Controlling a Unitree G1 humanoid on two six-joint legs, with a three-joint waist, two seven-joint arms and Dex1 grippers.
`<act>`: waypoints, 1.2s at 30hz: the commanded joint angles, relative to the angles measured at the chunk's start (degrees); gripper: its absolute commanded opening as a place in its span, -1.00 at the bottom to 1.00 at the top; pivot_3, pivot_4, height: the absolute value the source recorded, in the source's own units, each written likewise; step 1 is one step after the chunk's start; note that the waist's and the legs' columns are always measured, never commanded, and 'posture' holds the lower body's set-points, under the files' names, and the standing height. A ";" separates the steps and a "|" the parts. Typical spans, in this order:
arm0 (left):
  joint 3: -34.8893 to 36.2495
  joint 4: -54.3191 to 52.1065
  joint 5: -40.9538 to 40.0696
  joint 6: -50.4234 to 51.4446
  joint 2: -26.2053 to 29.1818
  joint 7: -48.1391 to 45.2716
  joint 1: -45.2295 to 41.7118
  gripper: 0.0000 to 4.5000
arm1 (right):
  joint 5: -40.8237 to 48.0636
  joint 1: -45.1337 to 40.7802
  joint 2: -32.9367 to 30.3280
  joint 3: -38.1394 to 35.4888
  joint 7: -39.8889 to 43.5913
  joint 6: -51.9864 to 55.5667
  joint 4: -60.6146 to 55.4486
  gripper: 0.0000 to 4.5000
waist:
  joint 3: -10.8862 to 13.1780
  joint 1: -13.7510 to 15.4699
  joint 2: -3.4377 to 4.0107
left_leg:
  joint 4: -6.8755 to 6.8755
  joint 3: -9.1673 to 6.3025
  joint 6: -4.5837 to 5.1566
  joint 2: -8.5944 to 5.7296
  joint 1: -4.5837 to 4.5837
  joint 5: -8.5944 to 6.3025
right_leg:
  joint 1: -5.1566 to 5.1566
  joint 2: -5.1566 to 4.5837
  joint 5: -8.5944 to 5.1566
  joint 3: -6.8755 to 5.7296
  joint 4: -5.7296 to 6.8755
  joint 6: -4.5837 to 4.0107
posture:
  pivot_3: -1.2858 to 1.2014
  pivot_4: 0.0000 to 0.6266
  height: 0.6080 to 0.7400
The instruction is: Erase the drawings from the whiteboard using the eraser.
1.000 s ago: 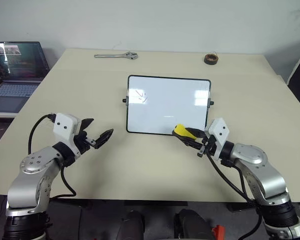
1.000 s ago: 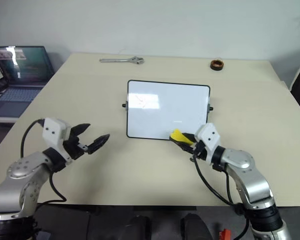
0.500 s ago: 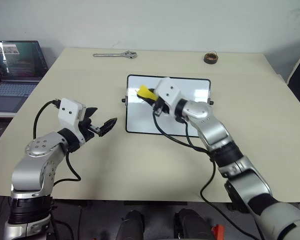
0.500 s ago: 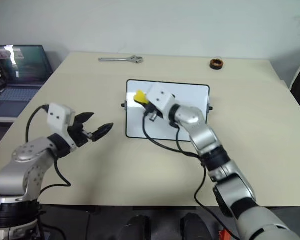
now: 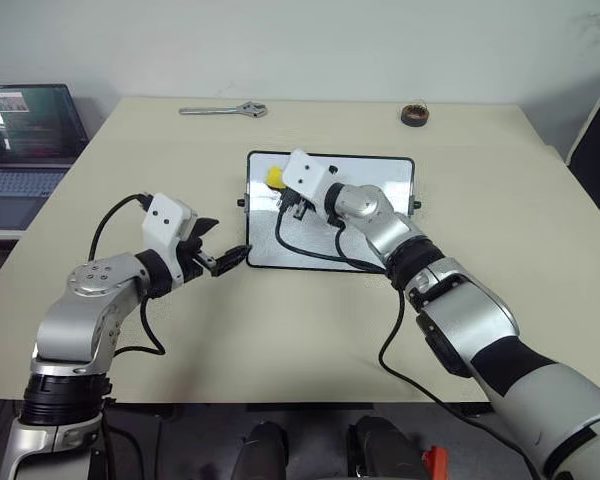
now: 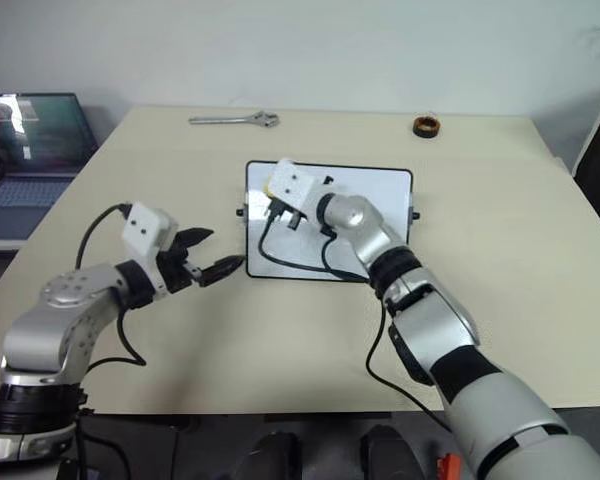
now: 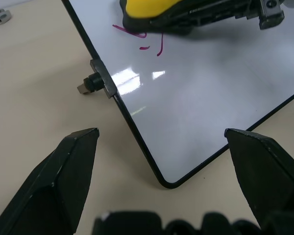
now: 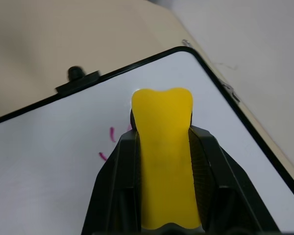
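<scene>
The whiteboard [image 5: 380, 190] lies flat at the table's middle, white with a thin black frame. My right gripper [image 5: 279, 186] reaches over its far left corner, shut on the yellow eraser [image 5: 275, 178]. The right wrist view has the eraser [image 8: 164, 152] clamped between the two black fingers. Its tip sits over the drawings [image 8: 108, 142], thin pinkish-red strokes partly hidden under it. In the left wrist view the drawings [image 7: 152, 45] peek out just below the eraser [image 7: 147, 10]. My left gripper [image 5: 223, 243] hovers open beside the board's near left corner, nothing between its fingers.
A metal wrench [image 5: 223, 109] lies at the table's far edge and a brown tape roll [image 5: 414, 114] at the far right. A laptop [image 5: 25, 130] stands off the table to the left. A small black knob [image 7: 88, 87] sticks out of the board's left side.
My right gripper carried the eraser from the board's near right edge across to its far left corner, onto the drawings. My left gripper edged closer to the board's near left corner.
</scene>
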 commanded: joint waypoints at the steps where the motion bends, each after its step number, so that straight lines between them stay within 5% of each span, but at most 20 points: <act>1: 0.32 -0.40 0.57 -1.80 0.32 -0.76 0.06 1.00 | -3.19 0.91 -0.95 2.48 4.81 -0.94 1.86 -0.56 | 0.00 0.00 0.00 | 0.00 -0.01 0.00 -0.01 0.06 0.00 | 0.06 0.00 0.00 0.00 0.00 0.00 | 0.03 -0.52 1.00; 11: 0.18 -0.19 1.21 -3.08 -0.32 -1.50 1.08 1.00 | -3.87 -6.04 2.70 -0.07 -3.76 -1.70 5.80 -0.56 | 0.02 -0.01 0.03 | 0.02 -0.04 -0.01 0.02 0.10 0.01 | 0.05 0.01 0.01 0.02 0.15 -0.01 | 0.03 -0.52 1.00; 21: -0.35 -0.38 1.73 -4.06 -1.48 -1.26 2.24 1.00 | -3.64 -8.34 4.49 -0.94 0.43 1.10 8.31 -0.56 | 0.03 -0.04 0.04 | 0.00 -0.04 -0.01 0.08 -0.02 0.01 | -0.08 0.01 0.01 0.02 0.11 -0.01 | 0.03 -0.52 1.00; 32: -0.57 1.61 2.05 -5.90 -1.59 -2.17 2.24 1.00 | -10.30 -2.88 -1.52 5.41 8.77 -5.72 6.42 -0.56 | 0.03 0.21 0.05 | 0.03 -0.08 -0.01 0.04 0.00 0.01 | 0.03 -0.01 0.00 -0.03 0.06 -0.01 | 0.03 -0.52 1.00; 36: -1.10 2.68 2.33 -6.71 -1.51 -2.93 1.32 1.00 | -9.80 -4.37 -2.23 2.70 -2.84 -7.59 5.94 -0.56 | 0.03 0.22 0.05 | 0.03 -0.10 -0.01 0.03 0.06 0.01 | 0.09 -0.01 0.00 -0.05 0.08 -0.01 | 0.03 -0.52 1.00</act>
